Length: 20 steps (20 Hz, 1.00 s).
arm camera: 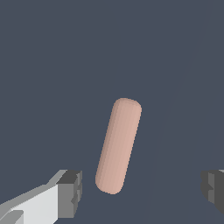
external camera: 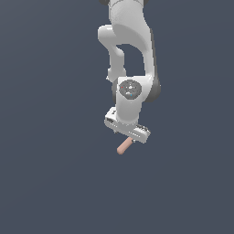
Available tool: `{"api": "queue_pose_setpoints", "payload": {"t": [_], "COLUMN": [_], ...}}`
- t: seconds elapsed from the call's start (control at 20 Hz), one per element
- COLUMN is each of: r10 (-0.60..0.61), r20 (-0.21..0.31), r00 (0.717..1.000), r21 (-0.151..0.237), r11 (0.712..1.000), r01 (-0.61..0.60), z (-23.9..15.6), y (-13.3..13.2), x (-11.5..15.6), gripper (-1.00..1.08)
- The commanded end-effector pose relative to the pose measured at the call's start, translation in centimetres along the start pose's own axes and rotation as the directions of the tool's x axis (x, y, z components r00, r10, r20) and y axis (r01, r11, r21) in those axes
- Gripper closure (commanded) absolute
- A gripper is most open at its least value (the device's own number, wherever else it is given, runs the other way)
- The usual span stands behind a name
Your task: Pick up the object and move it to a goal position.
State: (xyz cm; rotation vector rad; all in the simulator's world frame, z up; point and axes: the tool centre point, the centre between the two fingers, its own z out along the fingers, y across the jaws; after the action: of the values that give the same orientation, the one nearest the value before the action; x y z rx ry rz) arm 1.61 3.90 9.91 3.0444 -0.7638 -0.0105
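Note:
The object (arm camera: pixel 119 145) is a short salmon-pink rod lying on the dark grey surface. In the exterior view the object (external camera: pixel 123 146) pokes out just below the white hand of the arm. My gripper (arm camera: pixel 142 188) is open, its two dark fingertips wide apart, one pad (arm camera: pixel 71 192) close beside the rod's near end and the other at the frame's edge. The rod's near end lies between the fingers, nearer to one of them, and nothing is gripped. In the exterior view the gripper (external camera: pixel 128 137) is hidden behind the hand, so its fingers do not show there.
The flat dark grey surface (external camera: pixel 50 173) fills both views. The white arm (external camera: pixel 130 50) rises from the hand toward the top of the exterior view. No other objects or markers show.

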Motion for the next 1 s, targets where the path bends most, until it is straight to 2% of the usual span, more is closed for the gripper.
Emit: {"api": "queue_pose_setpoints", "payload": {"t": [0.0,0.45,0.95], "r10": [0.064,0.209,0.239], "r20": [-0.001,-0.004,-0.004], "r00": [0.998,0.978,0.971], "r21": [0.002,0.005,0.005], "r11": [0.998,0.978,0.971], "r01": [-0.064,-0.209,-0.239], "z": [0.7,2.5,3.1], "y": [-0.3,-1.0,-1.1], "x": [0.1,0.4,0.4], "gripper": [-0.92,-0.92,-0.92]}}
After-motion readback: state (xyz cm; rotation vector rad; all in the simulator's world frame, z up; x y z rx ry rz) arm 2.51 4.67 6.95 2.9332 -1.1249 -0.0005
